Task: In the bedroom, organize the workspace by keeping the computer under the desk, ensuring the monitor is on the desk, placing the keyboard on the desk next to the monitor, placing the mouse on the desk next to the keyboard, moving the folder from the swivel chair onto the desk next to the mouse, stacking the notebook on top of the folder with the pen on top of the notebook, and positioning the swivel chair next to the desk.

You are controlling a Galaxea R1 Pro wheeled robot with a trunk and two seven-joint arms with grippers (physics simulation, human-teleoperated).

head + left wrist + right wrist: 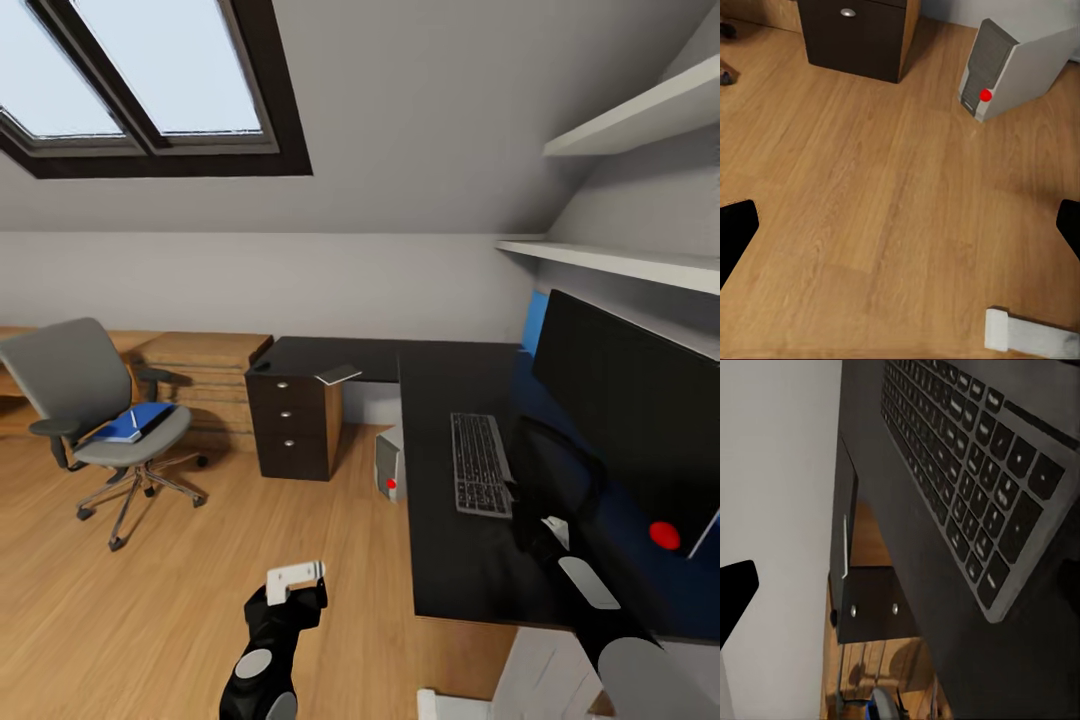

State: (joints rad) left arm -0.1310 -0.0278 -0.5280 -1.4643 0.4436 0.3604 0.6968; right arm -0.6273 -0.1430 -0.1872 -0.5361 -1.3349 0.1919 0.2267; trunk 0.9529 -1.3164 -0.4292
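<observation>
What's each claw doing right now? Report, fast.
Left claw: open, holding nothing, hanging over the floor.
Right claw: open, holding nothing, over the desk beside the keyboard.

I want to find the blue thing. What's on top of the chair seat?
The blue folder lies on the swivel chair seat, with a thin white pen on top. Whatever the folder covers cannot be seen.

Open wooden floor [200, 590] fills the lower left; the chair [95, 420] stands at left, the desk [470, 540] and monitor [630, 420] block the right.
</observation>
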